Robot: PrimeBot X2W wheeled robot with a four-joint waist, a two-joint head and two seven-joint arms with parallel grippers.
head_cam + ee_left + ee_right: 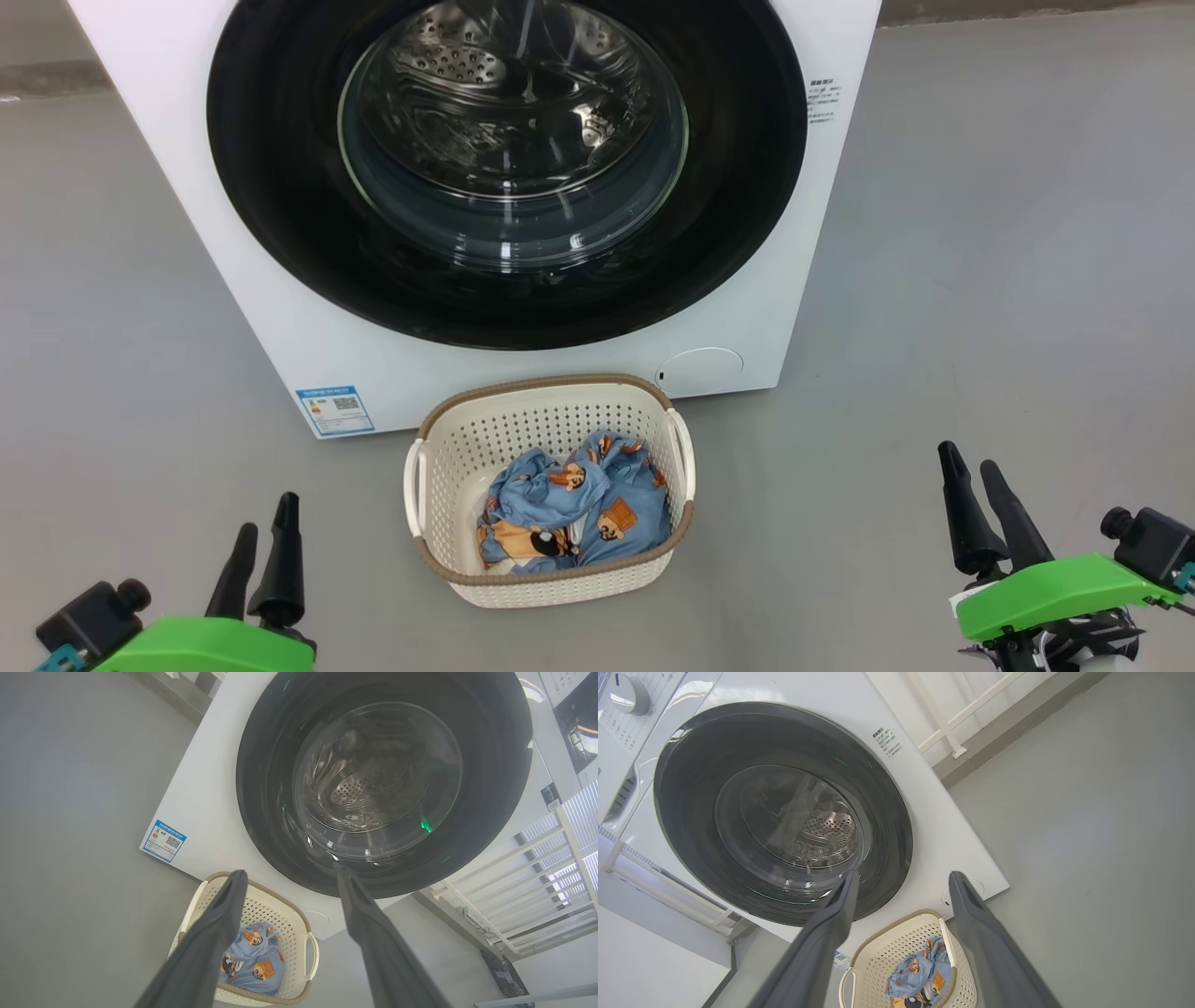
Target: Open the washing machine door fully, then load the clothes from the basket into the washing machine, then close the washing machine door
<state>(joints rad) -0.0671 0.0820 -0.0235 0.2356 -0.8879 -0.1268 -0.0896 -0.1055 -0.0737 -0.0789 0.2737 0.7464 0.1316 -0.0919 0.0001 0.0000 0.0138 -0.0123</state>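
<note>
Ahead of and above both of your hands stands the washing machine door (509,149), shut flat against the white washing machine (280,345), so the first step, opening it, is not yet done. Your left hand (266,515) hangs low over the floor (980,280) with its two dark fingers spread and nothing between them. Your right hand (968,457) is the same, spread and empty, and sits a little further forward. The basket (546,383) stands on the floor between the two hands, just in front of the machine, its long axis running from side to side. It lies inward and slightly forward of each hand, somewhat closer to the left one. The clothes (574,513) lie bunched in its bottom, toward the side nearer you. The door is round, so what matters is which edge swings free, and from these views I cannot tell where its handle or hinge sits. Judge that first: whichever hand faces the free edge should reach up and forward, keeping above the basket.
</note>
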